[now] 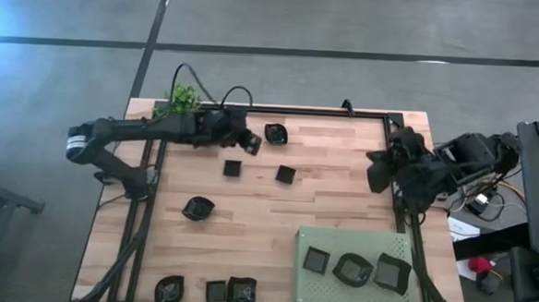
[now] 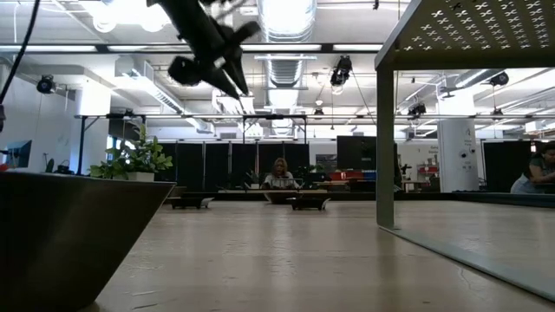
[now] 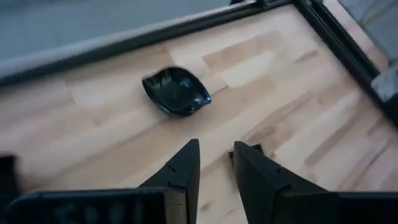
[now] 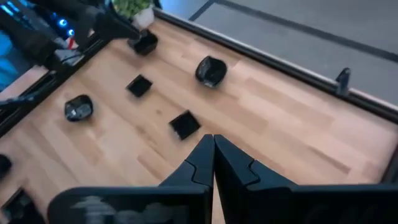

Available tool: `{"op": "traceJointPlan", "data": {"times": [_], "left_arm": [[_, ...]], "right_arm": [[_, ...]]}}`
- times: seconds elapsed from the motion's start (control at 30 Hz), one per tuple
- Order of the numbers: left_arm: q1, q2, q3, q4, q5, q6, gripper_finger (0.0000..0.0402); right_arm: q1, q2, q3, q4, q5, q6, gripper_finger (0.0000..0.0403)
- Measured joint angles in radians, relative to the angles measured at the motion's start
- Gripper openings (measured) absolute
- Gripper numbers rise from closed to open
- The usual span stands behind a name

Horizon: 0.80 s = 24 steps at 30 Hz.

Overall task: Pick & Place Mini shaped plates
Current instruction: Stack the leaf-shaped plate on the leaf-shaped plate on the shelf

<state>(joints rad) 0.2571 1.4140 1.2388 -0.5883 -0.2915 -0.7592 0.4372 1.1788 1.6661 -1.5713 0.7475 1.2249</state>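
Small dark plates lie on the wooden table. A rounded one (image 1: 275, 133) (image 3: 177, 92) is near the far rail, and two square ones (image 1: 233, 168) (image 1: 286, 174) are mid-table. Another rounded one (image 1: 198, 208) lies left of centre, and three sit along the near edge (image 1: 216, 290). Three more rest on the raised green stand (image 1: 375, 244) at the near right. My left gripper (image 1: 250, 144) (image 3: 216, 146) hangs high above the table, slanting down, just left of the far rounded plate. It is open with nothing between its fingers. My right gripper (image 1: 376, 172) (image 4: 213, 138) is shut and empty, raised at the table's right edge.
A small green plant (image 1: 182, 98) stands at the far left corner. A black frame rail (image 1: 299, 111) runs along the far edge and down both sides. In the low view a person (image 2: 279, 178) sits in the room beyond the table.
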Motion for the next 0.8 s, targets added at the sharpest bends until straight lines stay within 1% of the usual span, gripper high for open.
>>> {"op": "traceJointPlan", "data": {"times": [0.13, 0.23, 0.37, 0.53, 0.6, 0.7, 0.8], "left_arm": [[0.057, 0.097, 0.0, 0.041, 0.088, -0.077, 0.0092], [0.094, 0.161, -0.001, 0.104, 0.14, -0.126, 0.0092], [0.142, 0.237, -0.001, 0.189, 0.154, -0.143, 0.0092], [0.201, 0.304, -0.001, 0.208, 0.171, -0.19, 0.0092], [0.221, 0.333, -0.001, 0.219, 0.2, -0.221, 0.0092], [0.23, 0.379, -0.001, 0.267, 0.236, -0.236, 0.0092], [0.229, 0.43, -0.001, 0.322, 0.252, -0.241, 0.0092]], "right_arm": [[-0.03, -0.016, 0.0, 0.001, 0.0, -0.049, 0.0008], [-0.033, -0.017, 0.0, 0.004, 0.012, -0.065, 0.0008], [-0.033, -0.019, 0.0, 0.004, 0.012, -0.074, 0.0008], [-0.033, -0.018, 0.0, 0.004, 0.013, -0.085, 0.0008], [-0.032, -0.02, 0.0, 0.005, 0.013, -0.094, 0.0008], [-0.032, -0.02, 0.0, 0.005, 0.013, -0.099, 0.0008], [-0.032, -0.02, 0.0, 0.006, 0.014, -0.101, 0.0008]]}}
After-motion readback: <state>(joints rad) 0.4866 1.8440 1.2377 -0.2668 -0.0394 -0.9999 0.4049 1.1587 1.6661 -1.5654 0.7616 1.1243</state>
